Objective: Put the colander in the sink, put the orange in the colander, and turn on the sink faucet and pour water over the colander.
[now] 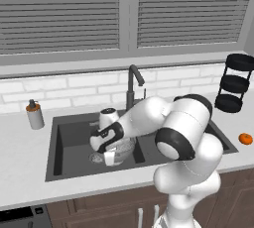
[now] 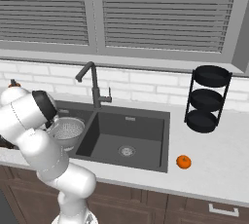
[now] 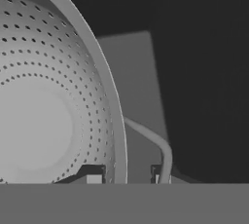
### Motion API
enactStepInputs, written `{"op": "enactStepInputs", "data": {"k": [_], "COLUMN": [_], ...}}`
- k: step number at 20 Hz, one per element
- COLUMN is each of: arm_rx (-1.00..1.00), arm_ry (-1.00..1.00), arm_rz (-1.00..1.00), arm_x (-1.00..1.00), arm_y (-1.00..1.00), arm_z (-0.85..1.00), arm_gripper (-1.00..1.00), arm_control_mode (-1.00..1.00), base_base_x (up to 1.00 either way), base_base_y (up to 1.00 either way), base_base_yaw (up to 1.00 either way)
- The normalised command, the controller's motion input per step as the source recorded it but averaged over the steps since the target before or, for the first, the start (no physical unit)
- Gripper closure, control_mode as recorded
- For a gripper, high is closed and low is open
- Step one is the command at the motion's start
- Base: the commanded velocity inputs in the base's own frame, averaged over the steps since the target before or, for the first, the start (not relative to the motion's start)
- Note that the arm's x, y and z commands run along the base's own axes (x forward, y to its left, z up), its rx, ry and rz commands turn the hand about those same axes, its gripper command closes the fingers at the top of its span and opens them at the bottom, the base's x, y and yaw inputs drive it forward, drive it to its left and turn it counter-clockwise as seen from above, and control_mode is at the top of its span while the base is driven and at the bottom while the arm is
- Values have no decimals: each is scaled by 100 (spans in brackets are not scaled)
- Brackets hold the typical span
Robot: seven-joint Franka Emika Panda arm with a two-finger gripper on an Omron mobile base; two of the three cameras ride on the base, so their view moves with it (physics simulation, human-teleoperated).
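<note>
The silver mesh colander point(image 1: 123, 147) point(image 2: 66, 131) is low inside the left basin of the dark sink point(image 1: 55, 142) point(image 2: 146, 138). My gripper point(image 1: 108, 158) point(image 3: 124, 174) reaches down from above and is shut on its rim. In the hand view the colander point(image 3: 44, 121) takes up the left side, one fingertip inside the rim and one outside by the thin wire handle. I cannot tell whether the bowl touches the basin floor. The orange point(image 1: 245, 139) point(image 2: 183, 161) lies on the counter right of the sink. The tall dark faucet point(image 1: 132, 85) point(image 2: 93, 87) stands behind the divider.
A soap dispenser point(image 1: 34, 114) stands on the counter left of the sink. A black three-tier rack point(image 1: 234, 83) point(image 2: 207, 99) sits at the back right, beyond the orange. Window blinds and a tiled backsplash close off the rear.
</note>
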Motion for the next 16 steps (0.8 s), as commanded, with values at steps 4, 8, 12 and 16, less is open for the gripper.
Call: {"op": "enactStepInputs", "data": {"k": [4, 8, 12, 16], "arm_rx": [0, 0, 0, 0], "arm_ry": [0, 0, 0, 0], "arm_rz": [-2, 0, 0, 0], "arm_x": [0, 0, 0, 0], "arm_y": [0, 0, 0, 0], "arm_z": [-16, -2, 0, 0], "arm_gripper": [100, 100, -100, -100], "arm_control_mode": [-100, -100, -100, -100], "base_base_x": [0, 0, 0, 0], "base_base_y": [0, 0, 0, 0], "base_base_yaw": [0, 0, 0, 0]}}
